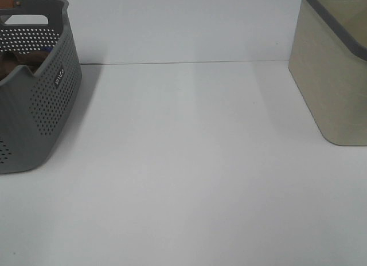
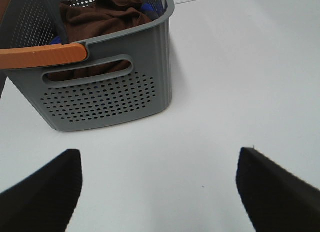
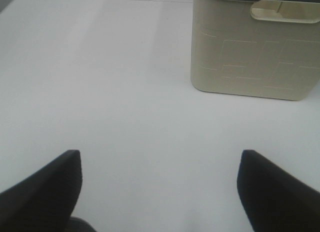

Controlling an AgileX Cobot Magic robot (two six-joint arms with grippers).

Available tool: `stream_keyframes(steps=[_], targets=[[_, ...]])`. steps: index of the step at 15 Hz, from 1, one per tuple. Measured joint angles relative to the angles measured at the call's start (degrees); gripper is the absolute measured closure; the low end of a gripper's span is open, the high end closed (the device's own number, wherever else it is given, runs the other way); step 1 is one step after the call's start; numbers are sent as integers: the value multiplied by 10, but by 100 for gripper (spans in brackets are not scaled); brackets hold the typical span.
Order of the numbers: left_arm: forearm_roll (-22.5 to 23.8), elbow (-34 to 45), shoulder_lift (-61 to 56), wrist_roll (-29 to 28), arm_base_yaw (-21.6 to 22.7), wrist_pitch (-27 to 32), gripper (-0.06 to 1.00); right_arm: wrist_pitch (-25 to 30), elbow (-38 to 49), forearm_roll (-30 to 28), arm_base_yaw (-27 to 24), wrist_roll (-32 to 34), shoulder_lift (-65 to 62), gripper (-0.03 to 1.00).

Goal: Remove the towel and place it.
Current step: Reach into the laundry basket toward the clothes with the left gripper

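Observation:
The dark brown towel [image 2: 102, 19] lies bunched inside the grey perforated basket [image 2: 110, 99], with a bit of blue cloth [image 2: 150, 11] beside it. In the exterior high view the basket [image 1: 54, 100] stands at the left edge and a sliver of the towel [image 1: 20, 62] shows over its rim. My left gripper [image 2: 159, 192] is open over bare table, short of the basket, nothing between its fingers. My right gripper [image 3: 160, 192] is open too, above the table and facing the beige bin. Neither gripper appears in the exterior high view.
A beige bin [image 1: 332, 77] with a dark grey rim stands at the right; the right wrist view shows its handle side [image 3: 255, 47]. An orange handle [image 2: 42, 55] crosses the basket's near end. The white table [image 1: 189, 163] stretches between basket and bin.

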Motion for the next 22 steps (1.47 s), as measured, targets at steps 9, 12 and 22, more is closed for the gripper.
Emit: stream_keyframes(steps=[9,12,22], targets=[[0,0,0,0,0,0,15,0,0,0,0,0,0,17],[0,0,0,0,0,0,15,0,0,0,0,0,0,17],[0,0,0,0,0,0,15,0,0,0,0,0,0,17]])
